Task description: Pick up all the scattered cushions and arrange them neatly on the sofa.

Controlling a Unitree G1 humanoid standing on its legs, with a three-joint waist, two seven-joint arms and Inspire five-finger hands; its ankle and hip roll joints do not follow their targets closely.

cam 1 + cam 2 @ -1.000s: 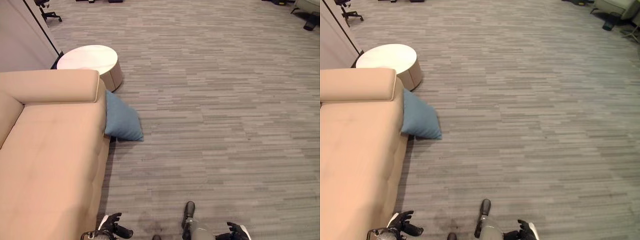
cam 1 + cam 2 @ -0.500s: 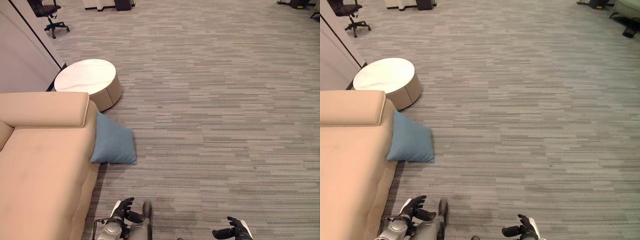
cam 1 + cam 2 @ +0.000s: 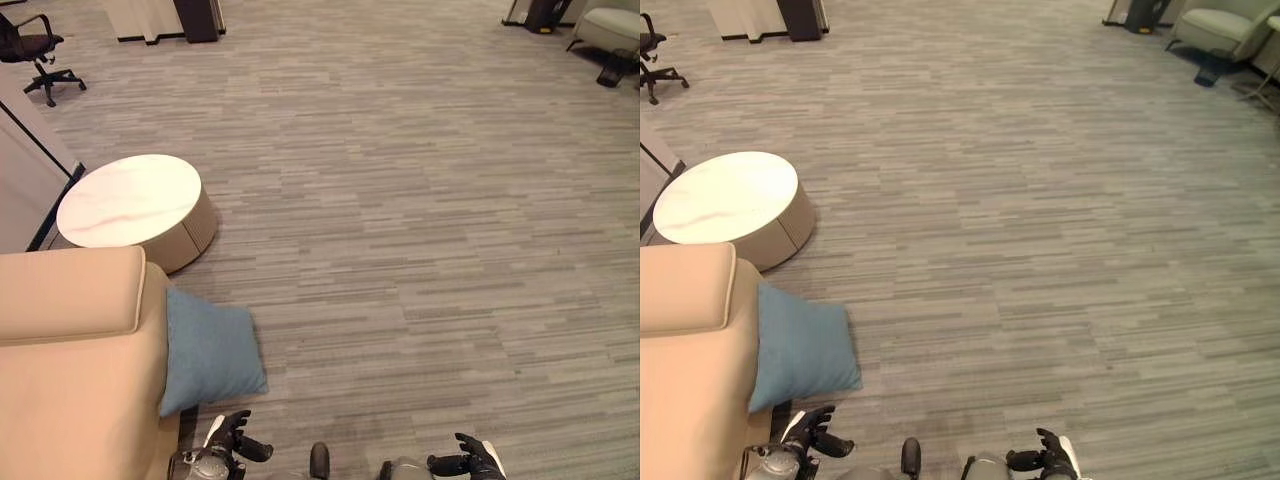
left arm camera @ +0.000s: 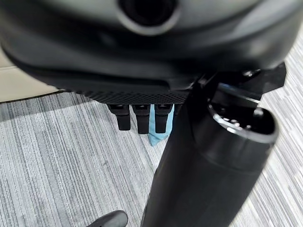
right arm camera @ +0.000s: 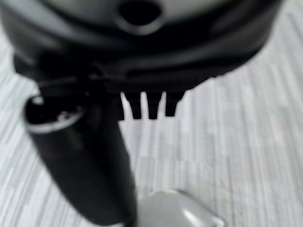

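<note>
— Since the cushion lies on the floor and leans against the end of the sofa, is it simply dropped there?

— That is my reading. It stands half propped on the sofa's side, under the armrest, so it looks slid off, not set down. It sits just ahead of my left hand and a little toward the sofa side. I can see its blue corner past my fingers in the left wrist view too.

— What are your hands doing?

— Neither holds anything. My left hand hangs low at my side with its fingers loosely apart and a bit bent, thumb standing clear. My right hand is low as well, well apart from the cushion on the far side of me, fingers relaxed and spread, pointing inward across my front. Bare floor lies below it.

— So the pickup has not begun?

— I judge not. Both arms are down in a walking carry, not reaching. The cushion is near enough that the left hand would be the natural one to go for it, and the sofa seat is right beside, so the lift onto it would be short.

— Anything in the way?

— A round table stands beyond the cushion, past the sofa's end, clear of my reach path. Farther still from my hands, a chair sits by the wall.
</note>
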